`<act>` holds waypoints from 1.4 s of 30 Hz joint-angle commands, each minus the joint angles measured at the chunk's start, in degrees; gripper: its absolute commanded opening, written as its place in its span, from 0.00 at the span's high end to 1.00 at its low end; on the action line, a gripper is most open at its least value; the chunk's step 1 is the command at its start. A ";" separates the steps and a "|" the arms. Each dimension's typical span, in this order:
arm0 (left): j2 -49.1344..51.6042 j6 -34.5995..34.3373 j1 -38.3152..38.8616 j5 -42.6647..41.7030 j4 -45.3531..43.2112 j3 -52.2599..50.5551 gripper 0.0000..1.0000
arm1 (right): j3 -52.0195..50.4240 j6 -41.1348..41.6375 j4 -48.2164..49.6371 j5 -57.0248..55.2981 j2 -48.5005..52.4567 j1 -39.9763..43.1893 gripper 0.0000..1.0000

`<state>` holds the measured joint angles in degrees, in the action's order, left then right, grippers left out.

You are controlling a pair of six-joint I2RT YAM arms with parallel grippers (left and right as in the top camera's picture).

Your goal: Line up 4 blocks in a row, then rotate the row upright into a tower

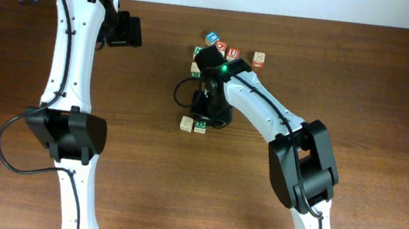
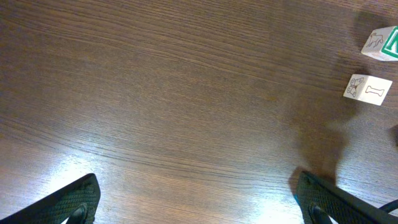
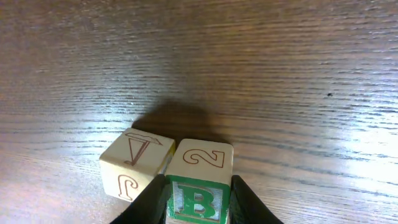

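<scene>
My right gripper [image 3: 199, 204] is shut on the green "B" block [image 3: 200, 200], its side face showing a red "2". Touching that block's left side is the red-lettered block [image 3: 134, 165]. Both rest on the table. In the overhead view the pair, the red-lettered block [image 1: 186, 124] and the "B" block [image 1: 201, 126], lies just under my right gripper [image 1: 204, 116]. A pale block with faint dog and bone marks [image 2: 368, 89] shows at the right of the left wrist view. My left gripper [image 2: 199, 205] is open over bare wood, far left of the blocks [image 1: 125, 30].
A cluster of other cubes sits at the back centre, among them a blue one [image 1: 212, 36], the red "U" cube [image 1: 233, 52] and another red one [image 1: 258, 59]. The green "N" cube [image 2: 384, 42] lies beside the pale block. The right arm [image 1: 267, 114] spans the table's middle.
</scene>
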<state>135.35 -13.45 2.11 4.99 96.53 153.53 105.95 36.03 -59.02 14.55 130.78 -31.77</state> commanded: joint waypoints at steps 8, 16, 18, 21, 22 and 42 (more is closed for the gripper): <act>-0.26 -0.20 -0.24 0.85 0.17 0.42 0.01 | 0.15 0.35 -1.31 1.97 0.94 -0.28 0.53; -0.26 -0.20 -0.26 0.85 0.17 0.42 0.01 | 22.10 -17.68 -11.19 -3.98 0.92 4.20 0.43; -0.26 -0.20 -0.26 0.85 0.17 0.42 0.01 | 21.92 -28.57 -9.68 -8.87 1.01 5.86 0.41; -0.26 -0.20 -0.26 0.85 0.17 0.42 0.01 | 20.96 -41.33 -8.00 -9.53 2.60 7.61 0.37; -0.26 -0.20 -0.26 0.85 0.17 0.42 0.01 | 20.96 -42.34 -7.78 -9.51 3.04 7.93 0.37; -0.26 -0.20 -0.31 0.85 0.17 0.42 0.01 | 16.17 -48.04 -3.76 -12.26 9.55 9.46 0.49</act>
<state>135.35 -13.45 2.11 4.99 96.62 153.53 123.72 -12.01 -62.89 2.96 140.11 -22.79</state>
